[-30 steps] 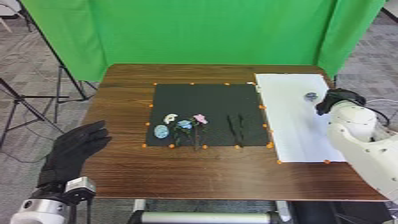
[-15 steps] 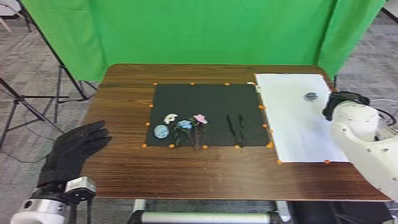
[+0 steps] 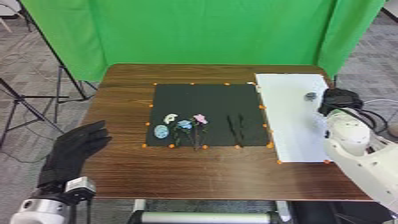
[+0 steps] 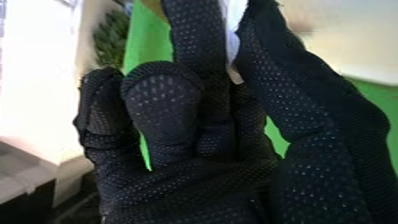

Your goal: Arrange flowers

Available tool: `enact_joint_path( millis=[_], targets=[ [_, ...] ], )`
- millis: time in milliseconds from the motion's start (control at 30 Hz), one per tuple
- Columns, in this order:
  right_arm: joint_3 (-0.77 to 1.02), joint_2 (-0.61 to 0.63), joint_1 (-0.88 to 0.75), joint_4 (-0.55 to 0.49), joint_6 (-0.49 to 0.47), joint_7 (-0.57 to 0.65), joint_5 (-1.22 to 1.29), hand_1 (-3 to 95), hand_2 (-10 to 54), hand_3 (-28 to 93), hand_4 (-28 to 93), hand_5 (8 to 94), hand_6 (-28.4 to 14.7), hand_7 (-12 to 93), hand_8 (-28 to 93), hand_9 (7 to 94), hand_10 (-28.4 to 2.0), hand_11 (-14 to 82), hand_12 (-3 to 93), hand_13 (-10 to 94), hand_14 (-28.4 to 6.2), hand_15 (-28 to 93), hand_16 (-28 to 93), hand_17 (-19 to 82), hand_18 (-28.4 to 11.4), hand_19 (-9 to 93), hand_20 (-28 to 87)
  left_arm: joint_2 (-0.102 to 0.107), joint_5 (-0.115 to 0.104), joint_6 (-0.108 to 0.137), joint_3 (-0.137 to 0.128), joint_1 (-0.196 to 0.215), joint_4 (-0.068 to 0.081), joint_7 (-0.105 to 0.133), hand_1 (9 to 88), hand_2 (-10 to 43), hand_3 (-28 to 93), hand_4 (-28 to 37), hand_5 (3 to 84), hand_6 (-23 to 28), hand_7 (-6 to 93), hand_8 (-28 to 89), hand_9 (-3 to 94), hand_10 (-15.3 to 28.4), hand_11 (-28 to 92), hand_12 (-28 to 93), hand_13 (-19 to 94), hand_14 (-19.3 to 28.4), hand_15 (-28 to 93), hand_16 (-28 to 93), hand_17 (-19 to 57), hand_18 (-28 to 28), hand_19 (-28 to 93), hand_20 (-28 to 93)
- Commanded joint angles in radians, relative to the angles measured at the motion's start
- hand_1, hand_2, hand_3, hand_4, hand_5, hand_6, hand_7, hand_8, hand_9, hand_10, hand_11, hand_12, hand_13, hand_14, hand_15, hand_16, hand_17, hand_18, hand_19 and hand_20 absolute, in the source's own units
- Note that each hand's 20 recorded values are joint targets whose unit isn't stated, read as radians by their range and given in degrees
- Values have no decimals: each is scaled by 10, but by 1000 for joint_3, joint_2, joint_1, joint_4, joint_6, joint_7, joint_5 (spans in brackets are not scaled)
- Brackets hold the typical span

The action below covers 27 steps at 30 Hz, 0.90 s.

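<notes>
Our right hand (image 3: 341, 100), gloved in black, lies over the far right part of the brown surface (image 3: 195, 182), at the outer edge of a white sheet (image 3: 298, 132); it is fairly narrow, and we cannot tell whether it is holding anything. Just beside it, on the far part of the sheet, we find a small grey-green rosette (image 3: 310, 96). Left of the sheet lies a black mat (image 3: 191, 101), bordered by orange markers (image 3: 263, 107). On the near left part of this mat we note a white flower (image 3: 170, 118), a blue flower (image 3: 184, 124) and a pink flower (image 3: 201, 119), with dark green stems and leaves running toward the near edge. A blue oval (image 3: 161, 131) lies nearer than the white flower, and a pair of dark strips (image 3: 241, 127) lies apart to the right of the pink flower. Our left hand (image 3: 78, 145) is at the left edge of the surface, narrow, its fingers extended and relaxed, well apart from the flowers. In the right wrist view, a pale strip (image 4: 233, 30) appears amid the black glove of our right hand (image 4: 195, 190); we cannot tell what it is. Beyond the surface hangs a green cloth (image 3: 213, 32).
</notes>
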Motion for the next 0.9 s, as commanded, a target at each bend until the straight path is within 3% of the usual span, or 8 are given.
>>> enact_joint_path(
  millis=[33,233,467,633,767,900],
  targets=[
    [-113,-20,150,-94,111,-34,-43,540,-69,743,-283,782,21,257,-15,896,-73,210,294,791,-26,712,194,423,-191,932,213,3,-5,1,-9,27,-7,5,275,34,815,-199,426,120,199,-110,367,211,391,100,253,268,654,-144,-92,228,602,158],
    [-195,-56,210,-165,140,-79,-47,544,-73,747,-283,791,17,244,-7,898,-74,213,296,794,-28,710,198,426,-193,932,222,13,-2,1,-19,30,-9,3,274,34,815,-199,426,120,199,-110,367,211,391,100,253,269,653,-144,-92,228,602,158],
    [-241,-147,189,-225,107,-137,-45,544,-75,750,-283,794,16,235,0,899,-74,211,297,794,-29,709,202,426,-193,932,225,-7,12,-12,-29,29,-12,-28,274,34,816,-198,426,120,200,-110,366,211,391,100,253,268,654,-144,-92,228,602,158],
    [-297,-209,196,-214,80,-162,-49,543,-75,751,-283,794,16,233,3,898,-76,209,297,791,-30,707,204,424,-193,932,225,-6,12,-15,-26,18,-8,-30,274,34,816,-199,426,120,201,-110,367,211,391,100,253,269,653,-144,-92,228,602,158],
    [-301,-244,176,-194,52,-161,-62,542,-75,752,-283,794,17,231,3,897,-75,205,295,789,-30,706,205,422,-194,932,224,-13,22,-27,-32,5,-7,-51,274,33,817,-199,425,120,200,-110,366,211,391,100,252,269,654,-143,-92,228,602,158],
    [-300,-269,167,-165,42,-160,-71,541,-74,752,-283,792,17,231,3,896,-76,205,297,785,-32,703,205,417,-195,932,220,-11,14,-19,-31,11,-9,-39,274,33,817,-199,425,120,199,-110,366,211,392,100,252,269,654,-144,-91,228,602,158]
  ],
)
